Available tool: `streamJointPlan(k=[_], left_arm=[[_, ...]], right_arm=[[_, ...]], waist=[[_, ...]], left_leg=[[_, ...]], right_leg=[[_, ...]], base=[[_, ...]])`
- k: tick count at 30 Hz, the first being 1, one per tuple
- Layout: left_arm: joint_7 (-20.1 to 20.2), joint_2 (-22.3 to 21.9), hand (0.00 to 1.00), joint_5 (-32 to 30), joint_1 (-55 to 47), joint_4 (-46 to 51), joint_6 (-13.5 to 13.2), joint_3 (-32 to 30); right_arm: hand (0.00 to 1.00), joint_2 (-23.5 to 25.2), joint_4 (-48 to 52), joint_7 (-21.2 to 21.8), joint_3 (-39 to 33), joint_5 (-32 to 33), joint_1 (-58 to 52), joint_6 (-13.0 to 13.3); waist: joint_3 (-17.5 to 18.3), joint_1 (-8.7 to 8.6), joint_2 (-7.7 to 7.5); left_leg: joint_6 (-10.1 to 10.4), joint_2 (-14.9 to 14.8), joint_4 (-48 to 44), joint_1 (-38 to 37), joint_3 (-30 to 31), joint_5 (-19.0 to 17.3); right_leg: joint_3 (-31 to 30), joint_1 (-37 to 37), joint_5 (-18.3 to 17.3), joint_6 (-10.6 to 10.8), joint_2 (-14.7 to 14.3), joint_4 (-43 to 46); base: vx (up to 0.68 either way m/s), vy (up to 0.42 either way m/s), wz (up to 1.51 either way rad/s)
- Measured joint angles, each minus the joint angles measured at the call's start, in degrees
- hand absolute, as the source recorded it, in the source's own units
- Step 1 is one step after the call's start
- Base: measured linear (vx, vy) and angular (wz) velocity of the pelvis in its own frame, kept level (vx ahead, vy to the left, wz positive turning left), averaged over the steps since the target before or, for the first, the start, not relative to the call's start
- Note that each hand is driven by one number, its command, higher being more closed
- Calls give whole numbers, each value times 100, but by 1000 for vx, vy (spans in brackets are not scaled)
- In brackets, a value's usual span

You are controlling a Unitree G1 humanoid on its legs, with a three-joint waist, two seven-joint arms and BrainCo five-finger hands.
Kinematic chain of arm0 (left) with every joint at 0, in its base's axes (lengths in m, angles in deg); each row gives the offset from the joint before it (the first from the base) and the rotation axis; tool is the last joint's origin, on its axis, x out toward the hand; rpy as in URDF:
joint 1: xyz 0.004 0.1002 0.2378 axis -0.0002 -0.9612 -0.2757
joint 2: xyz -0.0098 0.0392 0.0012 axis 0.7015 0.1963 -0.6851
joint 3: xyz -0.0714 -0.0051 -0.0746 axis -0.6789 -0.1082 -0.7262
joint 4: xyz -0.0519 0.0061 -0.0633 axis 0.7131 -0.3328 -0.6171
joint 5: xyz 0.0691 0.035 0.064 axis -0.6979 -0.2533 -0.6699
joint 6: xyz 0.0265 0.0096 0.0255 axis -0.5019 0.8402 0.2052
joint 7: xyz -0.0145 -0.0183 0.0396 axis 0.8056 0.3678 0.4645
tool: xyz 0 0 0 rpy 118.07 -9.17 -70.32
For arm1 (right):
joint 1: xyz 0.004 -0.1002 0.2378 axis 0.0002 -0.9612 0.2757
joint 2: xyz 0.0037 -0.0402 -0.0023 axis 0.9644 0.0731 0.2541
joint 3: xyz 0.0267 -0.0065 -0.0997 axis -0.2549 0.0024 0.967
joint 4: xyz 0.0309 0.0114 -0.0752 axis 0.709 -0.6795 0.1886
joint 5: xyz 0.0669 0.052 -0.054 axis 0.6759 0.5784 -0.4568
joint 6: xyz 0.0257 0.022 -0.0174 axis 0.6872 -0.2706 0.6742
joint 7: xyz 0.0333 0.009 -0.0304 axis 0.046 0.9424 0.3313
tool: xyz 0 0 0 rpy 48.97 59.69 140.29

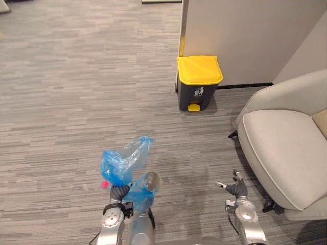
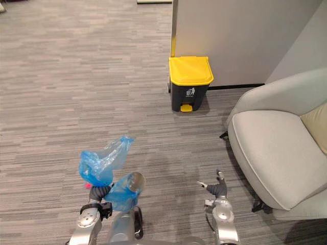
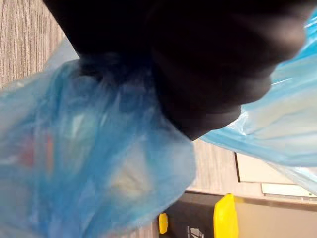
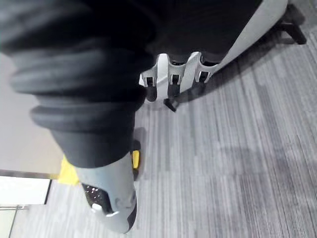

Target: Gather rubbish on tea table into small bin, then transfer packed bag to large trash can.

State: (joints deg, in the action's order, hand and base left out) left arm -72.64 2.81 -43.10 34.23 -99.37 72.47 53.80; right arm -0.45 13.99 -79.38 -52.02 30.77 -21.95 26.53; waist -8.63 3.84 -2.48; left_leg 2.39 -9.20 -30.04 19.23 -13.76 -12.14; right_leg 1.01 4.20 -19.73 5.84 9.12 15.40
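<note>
I see the left robot hand [image 1: 117,193] grasping the blue bag [image 1: 125,161] and the right robot hand [image 1: 236,188] released, with the yellow-lidded bin [image 1: 198,81] ahead.

The bag [image 1: 125,161] is thin blue plastic, see-through and crinkled, with glossy patches where it catches the light. The floor [image 1: 61,102] is grey carpet, short-piled, streaky and quite matt. The bin [image 1: 196,94] looks like smooth hard plastic, a dark body under a yellow lid with a soft sheen. The armchair [image 1: 286,153] wears pale, matt upholstery, cloth by the look of it. The right robot hand [image 4: 171,74] has silvery, metal-looking fingers and a dull, ribbed dark cover.
</note>
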Motion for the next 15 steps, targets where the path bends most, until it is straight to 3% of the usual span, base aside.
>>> streamJointPlan(k=[2,3,4,5,6,7,8,10,11,12,13,14,15], left_arm=[[0,41,100,0,-33,4,1,14],[-3,113,100,0,-114,28,6,16],[-5,151,100,1,-202,58,7,68],[-5,172,100,0,-231,77,7,106],[-13,246,100,3,-250,100,8,214],[-16,302,100,4,-246,103,7,246],[-29,367,100,5,-260,105,7,238],[-28,358,100,8,-252,109,3,242],[-25,359,100,9,-242,108,-2,244],[-24,393,100,10,-219,85,-2,242],[-24,491,100,8,-159,-46,-17,218],[-10,423,100,13,-27,-309,11,252],[-4,356,100,13,130,-552,33,243]], right_arm=[[0,-1,0,3,-1,-3,40,1],[0,10,-5,8,8,-12,81,2],[0,27,-5,9,10,-49,80,2],[0,33,-7,10,13,-64,71,2],[0,43,-30,11,25,-106,24,4],[0,49,-63,12,54,-111,7,-5],[0,77,-68,15,103,-112,15,-13],[0,71,-63,18,112,-117,75,-11],[0,71,-64,18,113,-118,82,-10],[0,66,-84,16,113,-117,100,-11],[0,17,-257,14,106,-116,122,27],[0,-100,-492,11,81,-117,185,24],[0,-276,-854,9,72,-116,396,-21]], waist=[[9,1,-20],[4,24,-18],[0,6,-13],[-1,-5,-11],[-23,-28,13],[-33,-53,19],[-70,-138,57],[-112,-186,120],[-107,-208,118],[-83,-307,31],[-48,-348,-167],[-94,-374,30],[-105,-309,236]], left_leg=[[-115,28,-241,-84,-159,-309],[-130,36,-164,-306,-359,-471],[-141,65,30,-632,-542,-547],[-155,84,129,-786,-609,-564],[-175,110,362,-1186,-726,-603],[-171,110,485,-1390,-747,-618],[-138,104,758,-1765,-814,-637],[58,-29,1000,-2205,-947,-741],[124,-69,1021,-2270,-958,-777],[292,-92,1032,-2378,-930,-873],[439,40,1043,-2449,-804,-945],[447,-63,1074,-2510,-600,-948],[277,-110,1219,-2421,-110,-731]], right_leg=[[-173,47,65,97,113,65],[-357,-113,131,218,174,529],[-459,-515,305,537,230,1496],[-461,-732,454,767,275,2020],[-461,-1248,666,956,310,3155],[-401,-1484,614,853,303,3598],[-126,-1906,469,554,272,4066],[387,-2569,239,118,154,4022],[525,-2746,216,60,124,3830],[785,-3019,396,-137,42,2952],[816,-3012,1039,-586,-73,2066],[897,-2853,1022,-601,-148,1991],[936,-2746,1096,-715,-377,1625]], base=[[342,186,-35],[269,133,-68],[327,154,-65],[325,76,-51],[333,40,-28],[477,-20,-31],[339,-65,-27],[336,-100,-31],[349,-160,-8],[379,-205,12],[385,-209,15],[462,-191,-16],[360,-125,-29]])
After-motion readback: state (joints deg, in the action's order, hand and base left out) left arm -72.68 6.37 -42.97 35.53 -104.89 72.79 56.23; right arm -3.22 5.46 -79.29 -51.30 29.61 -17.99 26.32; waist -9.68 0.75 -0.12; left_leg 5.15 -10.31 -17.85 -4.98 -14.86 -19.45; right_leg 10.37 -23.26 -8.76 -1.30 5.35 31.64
